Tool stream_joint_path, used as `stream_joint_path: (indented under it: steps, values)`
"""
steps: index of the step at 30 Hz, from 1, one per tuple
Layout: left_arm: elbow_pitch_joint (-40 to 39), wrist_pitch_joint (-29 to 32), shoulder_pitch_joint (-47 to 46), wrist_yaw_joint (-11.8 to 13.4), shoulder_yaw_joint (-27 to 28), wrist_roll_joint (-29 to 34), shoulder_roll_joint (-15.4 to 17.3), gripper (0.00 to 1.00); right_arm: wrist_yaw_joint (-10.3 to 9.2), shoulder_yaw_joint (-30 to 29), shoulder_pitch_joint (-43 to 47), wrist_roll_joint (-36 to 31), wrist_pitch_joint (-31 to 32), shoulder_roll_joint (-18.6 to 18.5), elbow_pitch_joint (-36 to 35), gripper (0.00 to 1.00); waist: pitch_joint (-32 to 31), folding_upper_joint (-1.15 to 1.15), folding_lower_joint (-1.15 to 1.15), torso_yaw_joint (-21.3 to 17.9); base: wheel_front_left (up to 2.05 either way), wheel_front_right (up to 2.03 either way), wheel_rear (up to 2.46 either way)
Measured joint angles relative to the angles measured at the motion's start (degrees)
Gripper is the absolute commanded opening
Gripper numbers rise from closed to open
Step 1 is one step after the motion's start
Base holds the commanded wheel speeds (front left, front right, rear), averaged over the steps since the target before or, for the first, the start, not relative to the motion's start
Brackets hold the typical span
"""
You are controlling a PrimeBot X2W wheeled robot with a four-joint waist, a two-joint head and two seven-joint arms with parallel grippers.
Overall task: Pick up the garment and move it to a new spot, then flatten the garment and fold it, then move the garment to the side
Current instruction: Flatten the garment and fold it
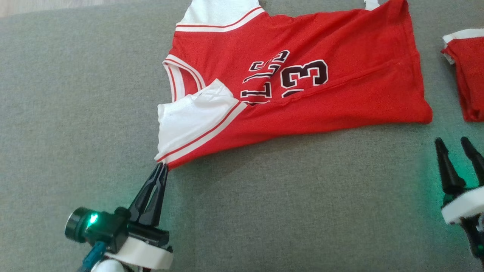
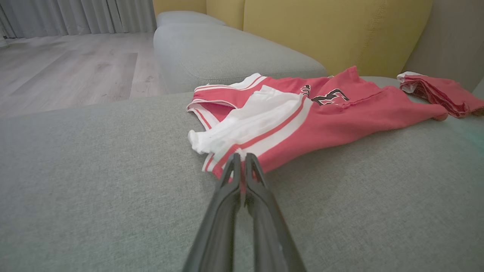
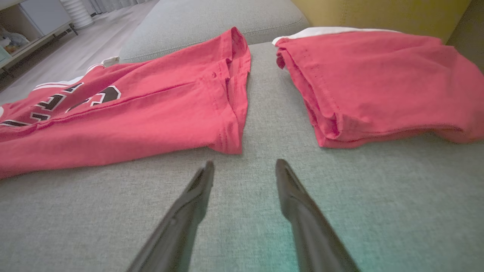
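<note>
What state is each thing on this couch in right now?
jersey: spread out, near long edge folded over, lettering partly covered.
left end effector: shut on the jersey's corner.
right end effector: open, empty, clear of the jersey.
second red garment: folded, lying apart.

The garment (image 1: 302,75) lies on the cushion (image 1: 264,207); folded cloth (image 1: 469,75) to its right.

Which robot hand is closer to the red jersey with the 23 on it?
Left. The left gripper is shut, pinching the striped near corner of the jersey. The right gripper is open and apart from the cloth, just off its other near corner.
</note>
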Motion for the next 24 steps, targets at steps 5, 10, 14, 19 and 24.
stream_joint_path:
  steps: [5, 10, 14, 19, 24]
  values:
    - [0.0, 0.1, -2.2, 0.0, -0.2, 1.0, 0.4, 0.0, 0.0, -0.5, -5.7, -2.4, 2.5, 2.8, 2.8, 1.0, 0.2, 0.0, 0.0, 0.7, 0.0, 0.0, 0.0]
    - [0.3, 0.1, -4.8, -0.2, -0.6, 1.3, 0.3, 0.0, -0.01, 0.2, -13.3, -2.5, 5.5, 4.2, 8.1, 1.0, 1.4, 0.0, 0.01, 1.7, 0.0, 0.0, 0.0]
    - [1.0, 0.0, -6.0, -0.6, -1.3, 1.6, 0.2, 0.0, 0.0, 1.5, -17.1, -3.3, 7.7, 4.1, 13.4, 1.0, 2.2, 0.0, 0.01, 2.6, 0.0, 0.0, 0.0]
    - [2.1, -0.4, -7.1, -1.0, -2.2, 1.6, -0.2, 0.0, 0.0, 3.2, -17.7, -2.7, 8.6, 3.3, 15.1, 0.0, 2.5, 0.0, 0.01, 3.5, 0.0, 0.0, 0.0]
    - [2.4, -0.9, -7.0, -1.0, -2.2, 1.6, -0.2, 0.0, 0.0, 3.9, -16.4, -1.7, 8.4, 1.6, 12.4, 0.0, 2.1, 0.0, 0.01, 3.3, 0.0, 0.0, 0.0]
